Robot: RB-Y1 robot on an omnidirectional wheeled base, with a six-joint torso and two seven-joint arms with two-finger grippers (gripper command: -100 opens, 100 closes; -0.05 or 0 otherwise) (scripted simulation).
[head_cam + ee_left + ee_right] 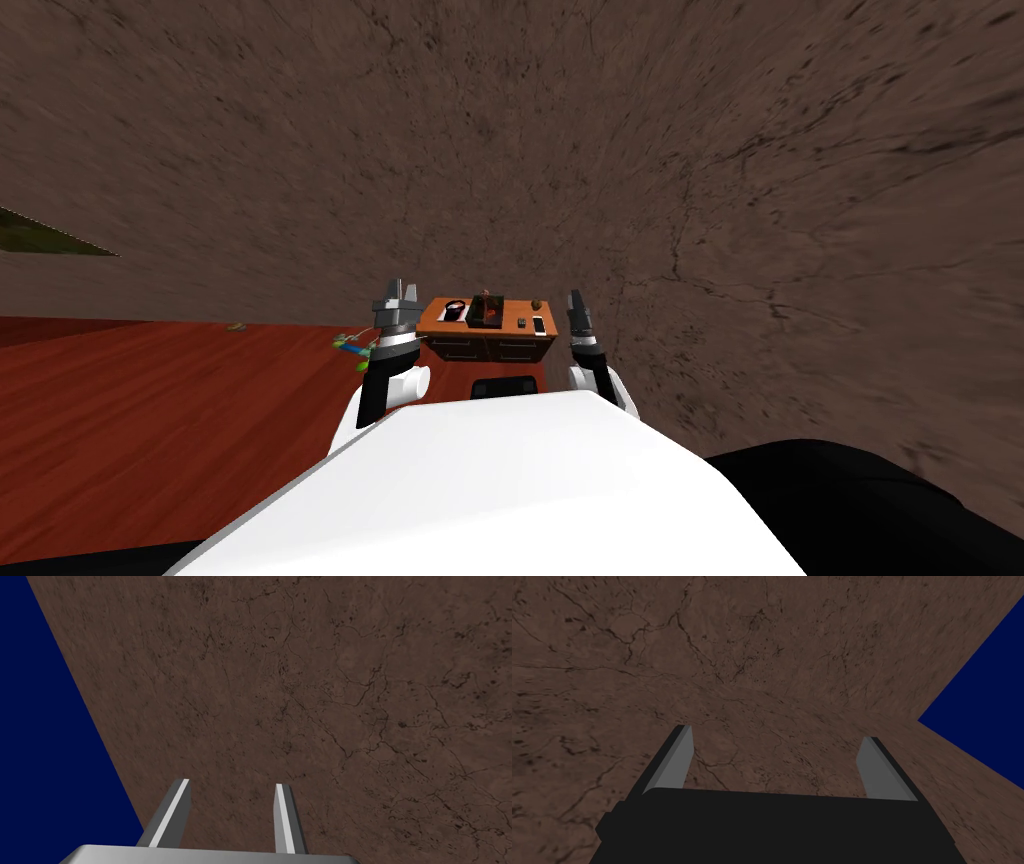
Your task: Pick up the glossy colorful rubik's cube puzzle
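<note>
Both forearms are raised and point forward, side by side. The left gripper (400,292) holds its light grey blade fingers (282,816) narrowly apart and empty. The right gripper (576,300) gapes wide, also empty. Farther off, on the reddish plank floor (150,420), a low orange-brown wooden cabinet (487,349) stands against the cracked brown wall (700,150). It carries small dark items (484,310); I cannot tell which is the rubik's cube.

A brown worktop (505,330) with drawers is standing on the red floor (150,420). A dark box (484,312) is sitting mid-top, with a dark-and-red item (455,311) lying beside it. A small dark slab (521,322) and a pale slab (539,324) are lying on its other side.
</note>
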